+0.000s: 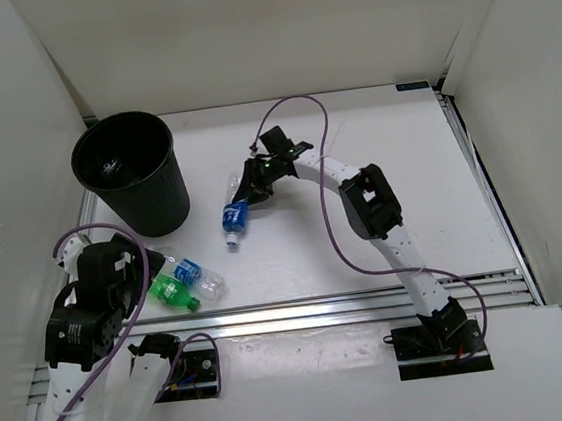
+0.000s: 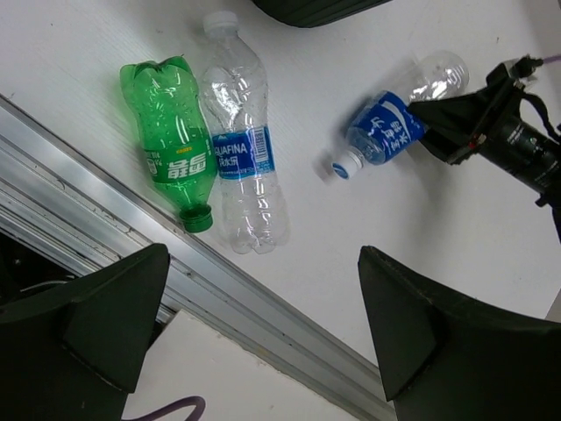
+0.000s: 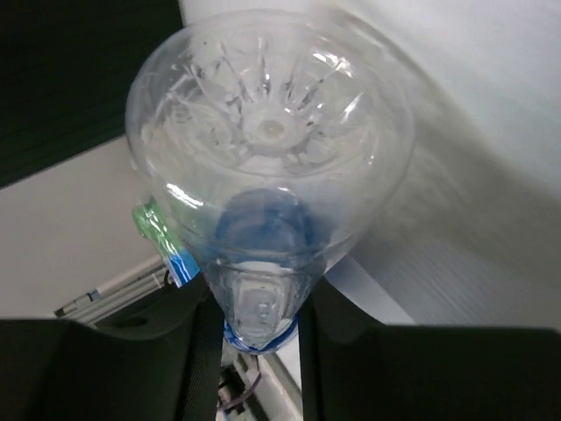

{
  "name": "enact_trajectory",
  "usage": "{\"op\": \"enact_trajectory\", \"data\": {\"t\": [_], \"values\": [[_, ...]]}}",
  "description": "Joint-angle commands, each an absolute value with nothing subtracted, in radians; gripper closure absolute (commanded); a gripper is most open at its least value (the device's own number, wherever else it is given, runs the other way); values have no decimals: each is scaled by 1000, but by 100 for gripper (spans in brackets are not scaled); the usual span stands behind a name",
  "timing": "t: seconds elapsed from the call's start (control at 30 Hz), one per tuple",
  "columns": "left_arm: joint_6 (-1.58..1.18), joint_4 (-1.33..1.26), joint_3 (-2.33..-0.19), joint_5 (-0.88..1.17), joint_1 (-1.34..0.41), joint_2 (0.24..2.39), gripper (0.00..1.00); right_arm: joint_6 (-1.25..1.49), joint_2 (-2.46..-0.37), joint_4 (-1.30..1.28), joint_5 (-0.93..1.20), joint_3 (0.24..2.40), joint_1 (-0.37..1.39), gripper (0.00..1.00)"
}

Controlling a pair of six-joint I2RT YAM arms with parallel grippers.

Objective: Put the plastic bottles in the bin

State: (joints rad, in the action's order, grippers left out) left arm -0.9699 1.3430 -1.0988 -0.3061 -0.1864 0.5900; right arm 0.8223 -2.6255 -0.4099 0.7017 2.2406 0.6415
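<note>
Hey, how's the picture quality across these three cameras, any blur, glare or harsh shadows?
Top external: even light, sharp, only faint shadows by the bin. Left wrist: green bottle crisp, left claw dark and soft-edged in the foreground. Right wrist: blue-label bottle fills the frame, slightly soft, background smeared.

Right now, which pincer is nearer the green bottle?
Left. The left pincer hangs open close by the green bottle, at the near left. The right pincer is farther off toward the middle, shut on the blue-label bottle.
</note>
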Motion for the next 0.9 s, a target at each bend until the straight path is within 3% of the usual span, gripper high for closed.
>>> {"op": "enact_trajectory", "data": {"t": [0.0,0.1,0.2,0.4,0.57,0.7,0.8,0.87], "values": [[-973,1427,-1132,-304,-190,563,0,810,-2437,-410,739,2112,557,74],[-997,1427,-1141,-304,-190,554,0,798,-2152,-358,701,2023,543,75],[-1022,1427,-1141,-313,-190,541,0,817,-2076,-357,610,2165,543,75],[-1043,1417,-1132,-313,-190,532,0,683,-2133,-105,278,2537,733,61],[-976,1427,-1238,-237,-190,621,0,474,-2258,-54,167,2703,817,61],[-922,1427,-1299,-154,-190,721,0,321,-2278,49,85,2682,880,64],[-878,1427,-1308,-97,-190,811,0,227,-2232,267,-4,2499,929,65],[-856,1427,-1308,-72,-190,839,0,186,-2327,276,-18,2599,942,65]]}}
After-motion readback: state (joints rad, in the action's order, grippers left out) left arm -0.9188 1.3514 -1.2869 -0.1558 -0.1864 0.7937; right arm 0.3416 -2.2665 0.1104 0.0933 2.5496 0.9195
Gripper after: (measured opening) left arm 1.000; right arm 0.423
